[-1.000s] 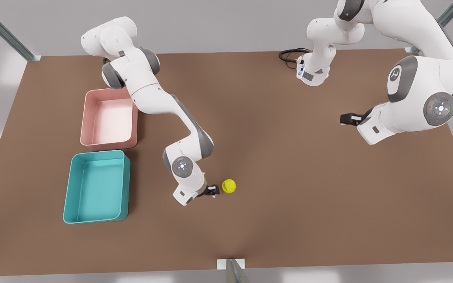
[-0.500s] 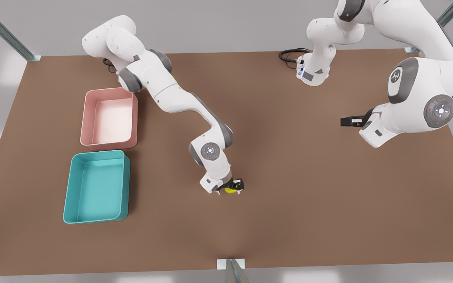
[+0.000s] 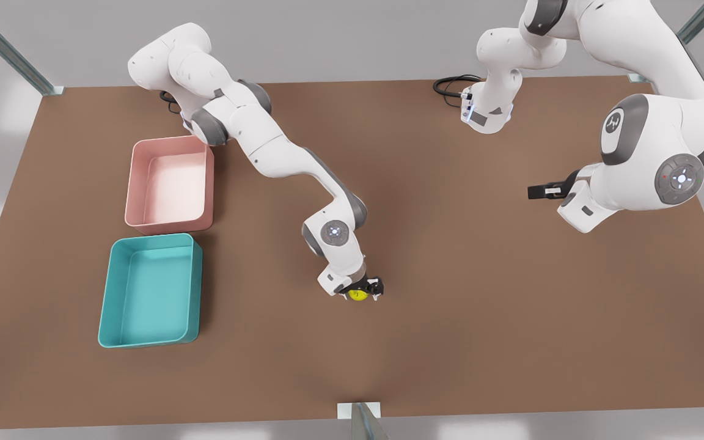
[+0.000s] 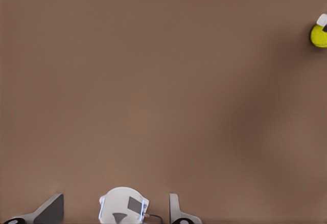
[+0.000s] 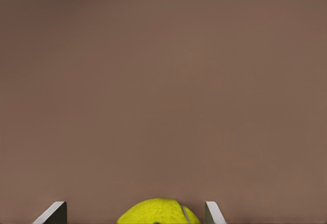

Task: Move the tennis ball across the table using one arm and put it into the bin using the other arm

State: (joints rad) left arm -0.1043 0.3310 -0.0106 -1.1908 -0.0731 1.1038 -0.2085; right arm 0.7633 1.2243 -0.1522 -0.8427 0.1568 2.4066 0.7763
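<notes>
Right gripper straddling the tennis ball, mid-table; left gripper waiting far off.

Left to right in the front view: the bin (image 3: 149, 291) sits at 9 o'clock from the tennis ball (image 3: 357, 296), well apart, with the pink tub (image 3: 170, 184) just beyond it. The ball rests on the table (image 3: 480, 305) near centre. The right gripper (image 3: 366, 287) points down over it, forearm descending from 11 o'clock; the right wrist view shows its fingers (image 5: 52, 213) spread, one on each side of the ball (image 5: 157, 211), apparently not yet pinching. A sphere has no long axis, so finger orientation is uncritical. The left gripper (image 3: 540, 190) waits at 2 o'clock, fingers spread, empty.
</notes>
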